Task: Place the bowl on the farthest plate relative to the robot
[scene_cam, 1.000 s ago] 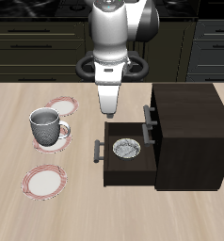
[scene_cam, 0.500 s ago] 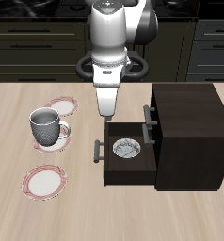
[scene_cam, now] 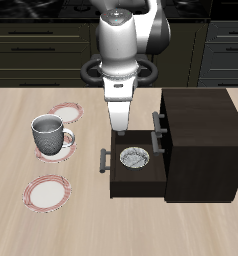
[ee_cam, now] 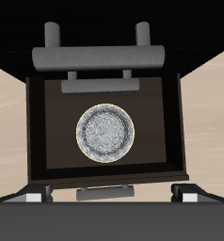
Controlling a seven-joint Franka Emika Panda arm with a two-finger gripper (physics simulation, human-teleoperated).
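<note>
- Shifted since a second ago, the arm now hangs over the open drawer (scene_cam: pixel 134 170) of the dark cabinet (scene_cam: pixel 198 140).
- Farthest plate (scene_cam: pixel 48 191) lies bare near the table's front edge.
- Bowl (ee_cam: pixel 106 132) sits inside the drawer, untouched.
- Gripper (scene_cam: pixel 120 130) holds nothing; finger spread is wide.

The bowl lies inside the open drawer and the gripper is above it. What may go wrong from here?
1. The bowl sits low in the open drawer, with walls close around it, so the fingers may strike a wall while descending.
2. The bowl is shallow and round, so a rim grasp may slip during lifting.
3. Three similar plates lie beside the cabinet; the farthest plate could be confused with the one under the mug.
</note>
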